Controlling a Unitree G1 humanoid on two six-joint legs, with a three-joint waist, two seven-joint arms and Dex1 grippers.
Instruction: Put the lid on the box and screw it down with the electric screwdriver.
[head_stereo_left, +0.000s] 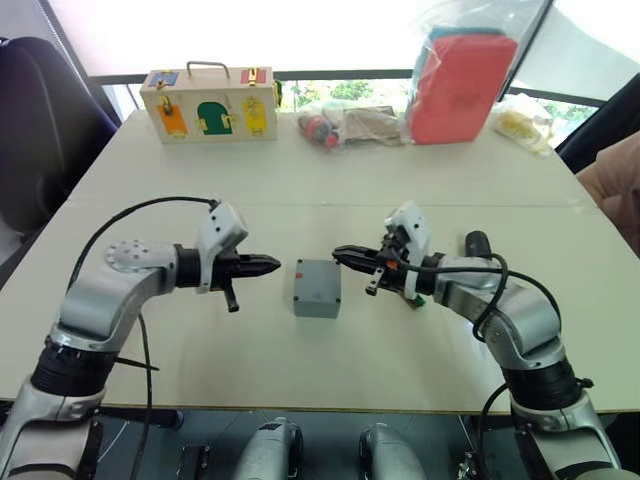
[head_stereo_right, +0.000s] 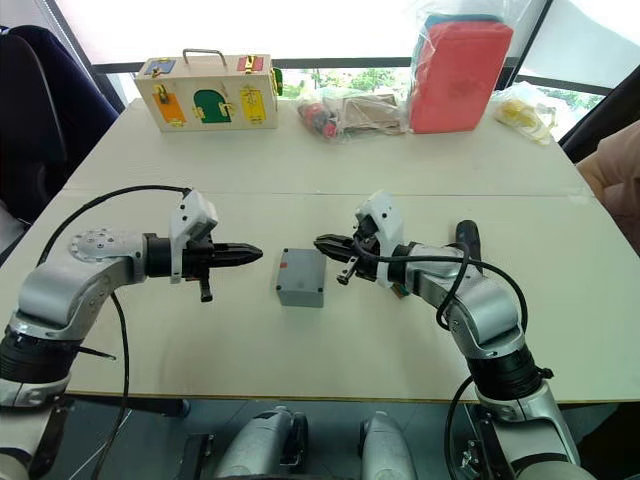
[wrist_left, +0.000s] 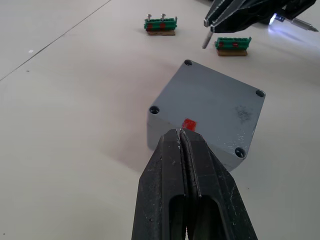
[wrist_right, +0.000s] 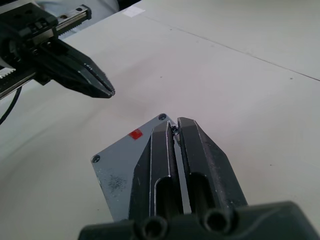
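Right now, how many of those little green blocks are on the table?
2. One green block lies beyond the box; the other green block lies under the right claw. More may be hidden.

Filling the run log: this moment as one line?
lid: on box | left gripper: shut, empty, beside box | right gripper: shut on screw | electric screwdriver: on table

The box (head_stereo_left: 318, 288) sits between both grippers; electric screwdriver (head_stereo_left: 476, 243) apparently right.

You're facing a pale table (head_stereo_left: 300, 190) with a seam across its middle. Bright windows (head_stereo_left: 250, 30) glare beyond the far edge, and a dark chair (head_stereo_left: 40, 110) stands far left.
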